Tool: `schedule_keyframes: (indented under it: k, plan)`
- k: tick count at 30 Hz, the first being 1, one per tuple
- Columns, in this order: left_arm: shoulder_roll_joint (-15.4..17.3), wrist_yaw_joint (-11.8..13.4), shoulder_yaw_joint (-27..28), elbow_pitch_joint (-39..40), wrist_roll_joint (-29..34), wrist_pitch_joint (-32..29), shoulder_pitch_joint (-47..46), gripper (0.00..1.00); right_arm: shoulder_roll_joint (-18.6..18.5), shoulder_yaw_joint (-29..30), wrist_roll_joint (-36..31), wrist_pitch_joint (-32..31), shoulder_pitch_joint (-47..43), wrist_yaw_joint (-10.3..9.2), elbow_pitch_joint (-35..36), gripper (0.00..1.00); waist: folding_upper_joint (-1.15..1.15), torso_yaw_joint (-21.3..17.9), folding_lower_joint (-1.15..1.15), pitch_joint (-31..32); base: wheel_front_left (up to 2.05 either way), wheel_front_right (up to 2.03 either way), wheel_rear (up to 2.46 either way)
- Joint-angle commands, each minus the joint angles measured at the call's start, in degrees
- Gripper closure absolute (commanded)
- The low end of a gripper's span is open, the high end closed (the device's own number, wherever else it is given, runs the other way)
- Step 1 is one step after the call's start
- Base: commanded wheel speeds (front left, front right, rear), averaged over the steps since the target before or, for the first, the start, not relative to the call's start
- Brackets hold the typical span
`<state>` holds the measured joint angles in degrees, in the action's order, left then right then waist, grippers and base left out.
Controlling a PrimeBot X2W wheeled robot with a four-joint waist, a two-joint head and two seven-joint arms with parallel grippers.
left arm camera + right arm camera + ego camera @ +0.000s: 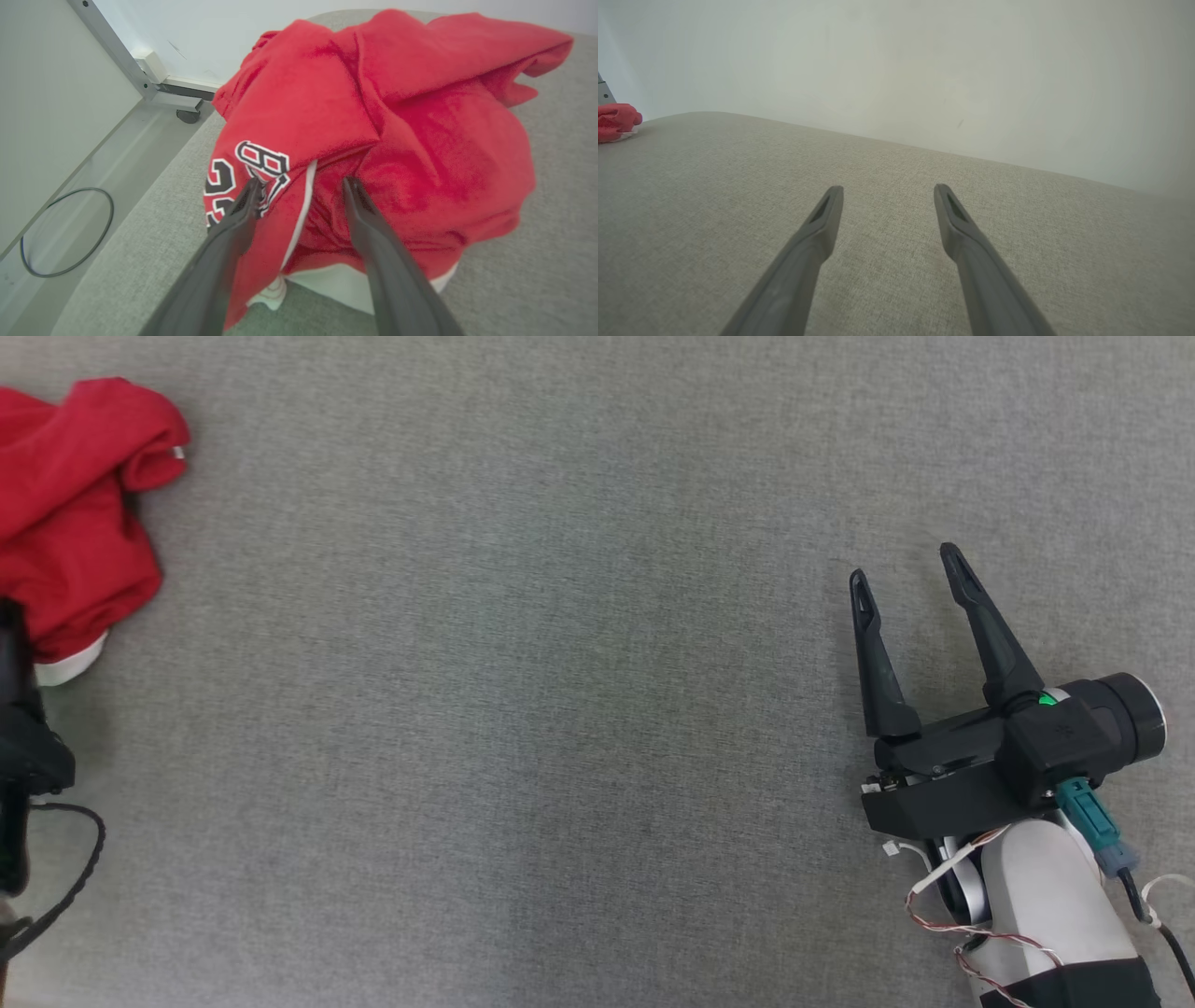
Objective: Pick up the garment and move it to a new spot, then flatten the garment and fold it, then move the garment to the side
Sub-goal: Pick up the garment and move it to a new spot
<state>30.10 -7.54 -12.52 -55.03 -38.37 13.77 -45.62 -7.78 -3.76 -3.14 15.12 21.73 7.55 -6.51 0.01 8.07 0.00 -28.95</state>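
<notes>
A crumpled red cloth garment [75, 513] with a white hem lies at the far left of the grey woven fabric surface [523, 663], bunched into folds (one sleeve-like roll curls over on top). Just below it, the left arm's black housing [19, 747] meets the edge, trailing a looped black cable [79, 868]. Well apart, lower right, the right gripper [904, 565] hangs with dark fingers spread, a teal plug [1088, 812] on its black body, above the pale forearm [1046, 896].
</notes>
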Motion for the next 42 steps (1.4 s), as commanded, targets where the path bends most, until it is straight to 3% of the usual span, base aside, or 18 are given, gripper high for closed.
schedule_keyframes:
  k: [1,7,17,24,31,42]
  plan:
    - [0.5,0.1,-0.8,-1.0,-0.9,-0.3,-1.1,1.00,0.0,0.1,-0.2,0.0,-0.1,-0.16,0.4,0.00,-0.01,-0.9,0.00,-1.0,0.00,0.00,0.00]
    - [0.7,0.1,-3.3,-2.9,-3.6,-0.8,-2.7,1.00,0.1,0.6,-0.2,0.0,0.3,-0.17,0.1,0.00,-0.01,-1.1,0.00,-1.1,0.00,0.00,0.00]
    - [-0.1,0.1,-9.2,4.3,-10.2,1.2,-3.9,1.00,2.6,1.5,1.7,0.0,-0.8,-0.16,-1.5,0.00,-0.01,-1.2,0.00,3.3,0.00,0.00,0.00]
    - [-4.9,0.1,-10.5,9.9,-11.7,1.4,-3.1,1.00,4.0,1.2,2.7,0.0,-1.3,-0.17,-2.9,0.00,-0.01,-3.3,0.00,6.3,0.00,0.00,0.00]
    - [-11.8,0.1,-12.8,15.8,-7.8,1.4,0.0,1.00,4.8,2.2,3.8,0.0,-2.5,-0.17,-3.8,0.00,-0.01,-7.1,0.00,9.4,0.00,0.00,0.00]
    - [-21.4,0.1,-18.4,16.3,-5.6,1.4,4.7,1.00,5.0,1.3,6.6,0.0,-4.6,-0.17,-4.9,0.00,-0.01,-15.8,0.00,13.3,0.00,0.00,0.00]
